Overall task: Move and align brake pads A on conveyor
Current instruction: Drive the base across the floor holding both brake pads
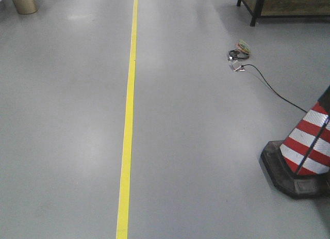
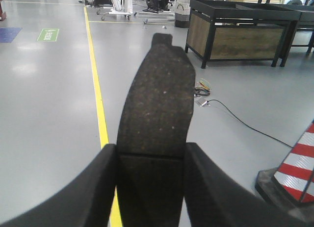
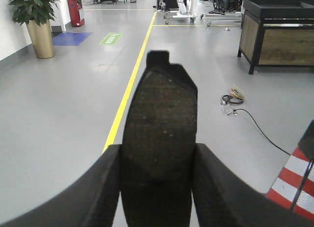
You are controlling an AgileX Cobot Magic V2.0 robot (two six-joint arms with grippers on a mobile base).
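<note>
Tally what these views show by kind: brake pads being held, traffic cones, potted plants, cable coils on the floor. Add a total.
Brake pads: 2, one in the left hand, one in the right hand
Traffic cone: 1
Potted plant: 1
Cable coil: 1
Total: 5

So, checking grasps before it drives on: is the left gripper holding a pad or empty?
Holding: the left gripper is shut on a brake pad, fingers pressing both edges.
</note>
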